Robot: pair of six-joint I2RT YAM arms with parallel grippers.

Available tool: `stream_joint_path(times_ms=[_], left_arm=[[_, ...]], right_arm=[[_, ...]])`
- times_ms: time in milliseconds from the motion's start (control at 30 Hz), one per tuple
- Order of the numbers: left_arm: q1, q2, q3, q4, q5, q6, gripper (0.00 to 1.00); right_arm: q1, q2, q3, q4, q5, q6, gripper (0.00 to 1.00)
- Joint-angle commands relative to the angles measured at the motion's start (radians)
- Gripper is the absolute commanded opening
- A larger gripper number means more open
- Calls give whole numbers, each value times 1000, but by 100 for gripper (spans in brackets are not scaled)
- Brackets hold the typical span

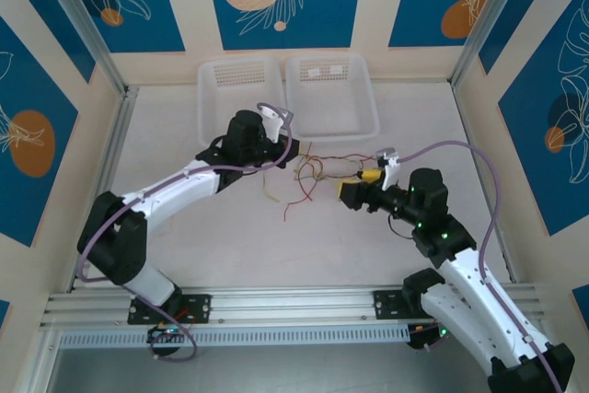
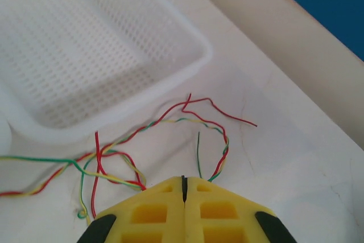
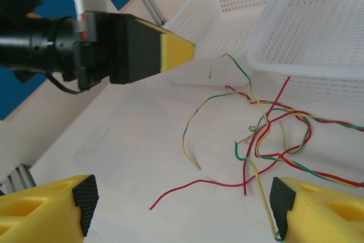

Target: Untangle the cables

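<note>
Where the yellow fingers of the left gripper (image 2: 183, 181) meet, the jaws are pressed flush with no gap. Strands pass beneath their tips, and whether one is pinched cannot be told. On the right gripper (image 3: 179, 197) the jaws stand wide apart and hold nothing; a loose red strand lies on the table (image 1: 276, 246) between and beyond its pads. Between the two grippers, the cables (image 1: 308, 172) form one loose knot of red, yellow and green wire. It sits near the table's middle, toward the far edge, just in front of the two white baskets (image 1: 241, 66). The cables look thin, light and limp, so a pulled strand will probably drag its neighbours. A free end clear of the crossings offers the best hold.
</note>
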Motion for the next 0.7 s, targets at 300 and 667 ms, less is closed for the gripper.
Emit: stream_joint_path(times_ms=[300, 667], left_arm=[[4, 123, 48, -31, -81, -263, 55], [4, 379, 223, -48, -160, -312, 76]], right_arm=[[-40, 146, 47, 14, -30, 113, 83], [-38, 106, 21, 48, -49, 116, 83]])
